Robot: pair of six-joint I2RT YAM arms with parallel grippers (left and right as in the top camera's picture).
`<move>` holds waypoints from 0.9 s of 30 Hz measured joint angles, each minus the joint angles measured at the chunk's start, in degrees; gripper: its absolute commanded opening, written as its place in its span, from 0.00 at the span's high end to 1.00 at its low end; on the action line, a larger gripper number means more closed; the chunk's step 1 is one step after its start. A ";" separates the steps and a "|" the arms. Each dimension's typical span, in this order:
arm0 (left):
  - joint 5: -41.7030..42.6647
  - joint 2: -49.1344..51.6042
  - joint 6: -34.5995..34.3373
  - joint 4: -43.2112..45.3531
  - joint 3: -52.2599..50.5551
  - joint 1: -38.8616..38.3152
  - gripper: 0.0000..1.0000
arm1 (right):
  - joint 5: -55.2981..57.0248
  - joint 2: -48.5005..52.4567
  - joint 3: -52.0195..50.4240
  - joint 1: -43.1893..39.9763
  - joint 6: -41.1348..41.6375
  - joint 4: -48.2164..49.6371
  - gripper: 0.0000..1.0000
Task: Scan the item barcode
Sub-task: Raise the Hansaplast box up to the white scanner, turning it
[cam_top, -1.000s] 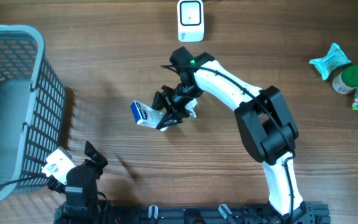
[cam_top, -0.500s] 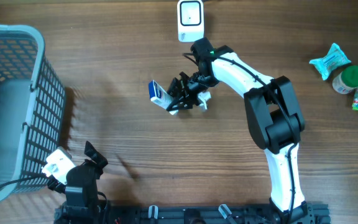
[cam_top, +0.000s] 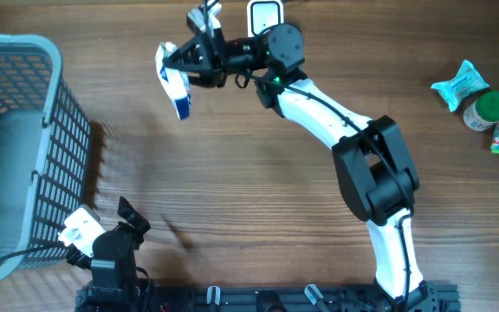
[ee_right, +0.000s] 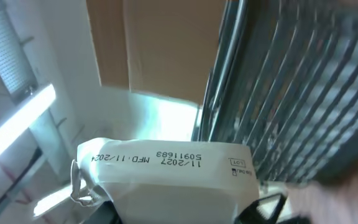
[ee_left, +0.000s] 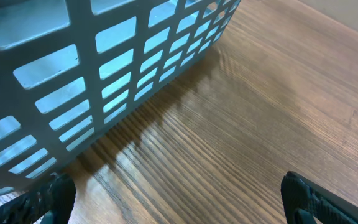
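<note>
At the left a grey plastic basket (cam_top: 68, 139) stands on the wooden counter (cam_top: 258, 199). Beside its near corner is the left end effector (ee_left: 182, 202), its fingers wide apart and holding nothing. Near the far edge, the white and blue carton (cam_top: 173, 80) is clamped in the right end effector (cam_top: 196, 62), just left of the white scanner (cam_top: 265, 26). The right wrist view shows the carton's printed date. Snack packets (cam_top: 462, 85) lie far right.

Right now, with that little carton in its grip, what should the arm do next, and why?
Probably swing the carton rightward to the white scanner and turn its barcode side toward it. In the overhead view the right gripper holds the carton off to the scanner's left, so a scan looks unlikely from there.
</note>
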 measured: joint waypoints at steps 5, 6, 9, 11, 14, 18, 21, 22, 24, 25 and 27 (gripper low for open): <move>0.00 0.00 0.00 0.02 0.00 0.00 0.00 | 24.52 0.22 -0.13 -1.55 -29.83 -35.58 0.73; -0.02 0.02 0.00 0.00 0.00 0.00 0.00 | 30.29 0.22 -0.17 -1.73 -32.11 -37.27 0.71; 0.00 0.02 0.00 0.02 0.00 0.00 0.00 | 50.95 0.22 -0.17 -3.34 -35.71 -38.38 0.54; 0.00 0.02 0.00 0.02 0.00 0.00 0.00 | 64.70 0.22 -0.17 -4.83 -35.21 -38.60 0.52; 0.00 0.02 0.00 0.04 0.00 0.00 0.00 | 79.69 0.55 -0.22 -7.74 -34.14 -33.66 0.50; -0.02 0.02 0.00 0.07 0.00 0.00 0.00 | 78.40 7.80 0.15 -12.81 -29.55 -14.32 0.41; 0.00 0.02 0.00 0.02 0.00 0.00 0.00 | 73.99 13.99 0.20 -15.76 -27.87 -7.13 0.41; 0.00 0.02 0.00 0.04 0.00 0.00 0.00 | 72.26 15.96 0.15 -16.57 -27.67 -7.04 0.41; 0.00 0.00 0.00 0.02 0.00 0.00 0.00 | 69.29 16.85 -0.11 -16.52 -27.93 -3.93 0.40; 0.00 0.02 0.00 0.04 0.00 0.00 0.00 | 67.41 16.85 -0.11 -16.26 -28.02 -1.07 0.40; 0.00 0.02 0.00 0.04 0.00 0.00 0.00 | 64.65 16.74 -0.11 -15.89 -28.15 1.38 0.40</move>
